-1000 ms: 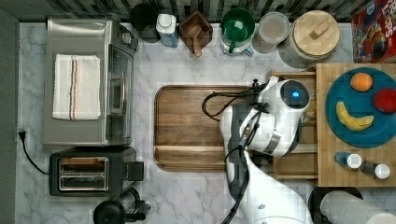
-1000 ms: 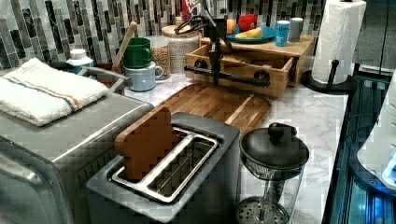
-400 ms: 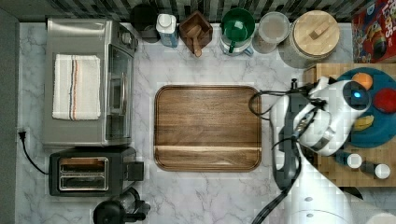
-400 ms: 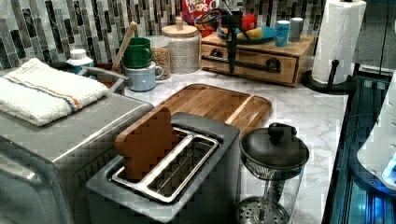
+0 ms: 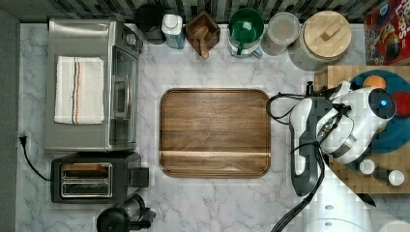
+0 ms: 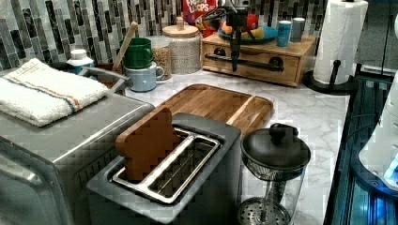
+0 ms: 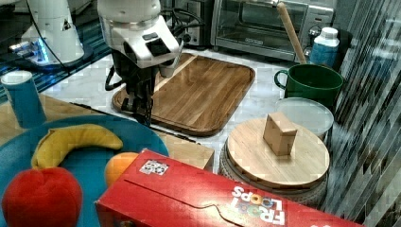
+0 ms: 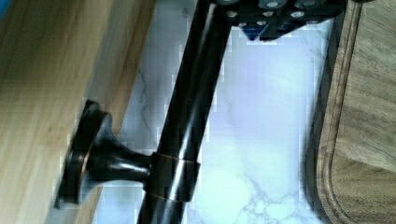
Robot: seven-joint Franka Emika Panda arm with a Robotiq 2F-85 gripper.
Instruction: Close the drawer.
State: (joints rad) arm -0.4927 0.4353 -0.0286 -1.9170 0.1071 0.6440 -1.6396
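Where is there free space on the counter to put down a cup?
The walnut tray is bare. Bare marble lies between it and the toaster oven, and between it and the drawer, though the gripper hangs at the drawer's handle there. The back row by the green mug and jar is crowded.

- We see a pale light-brown wooden drawer (image 6: 256, 58) with a dark bronze bar handle (image 8: 187, 116).
- We see a dark walnut tray (image 5: 215, 132) on white grey-veined marble counter (image 5: 212, 203).
- We see a blue plate (image 7: 90, 163).
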